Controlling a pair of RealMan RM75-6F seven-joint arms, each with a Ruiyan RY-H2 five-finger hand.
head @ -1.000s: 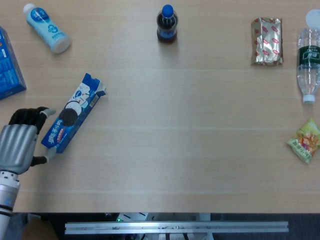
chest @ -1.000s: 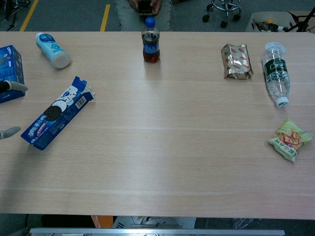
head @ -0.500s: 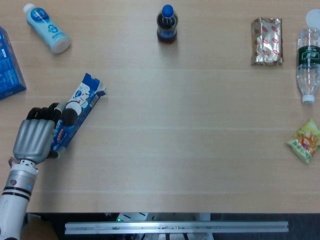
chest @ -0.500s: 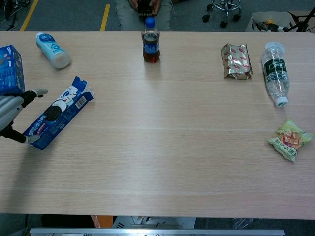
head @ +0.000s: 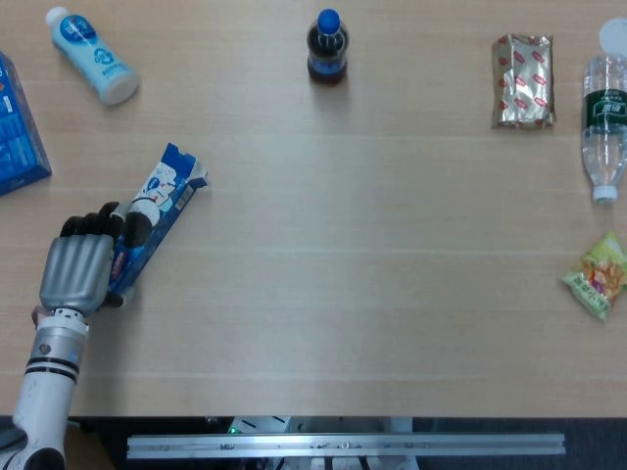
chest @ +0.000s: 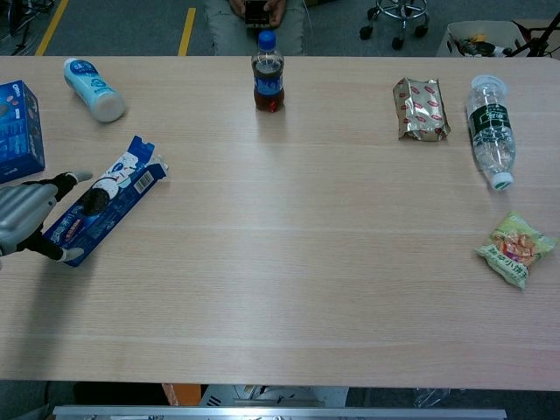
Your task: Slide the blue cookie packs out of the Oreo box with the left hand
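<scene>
We saw our left hand (head: 78,269) open at the near end of the cookie box (head: 157,211), fingers not gripping it.

So on the table (head: 392,294) I count three bottles: a white one (head: 91,55) near the far left corner, a cola (head: 326,47) at the far edge, and a clear water bottle (head: 607,113) by the right edge. Two blue boxes: the cookie box (head: 157,211) and another (head: 18,132) at the left edge. Two snack packs, gold (head: 522,80) and green (head: 598,275). One hand (head: 76,269).
</scene>
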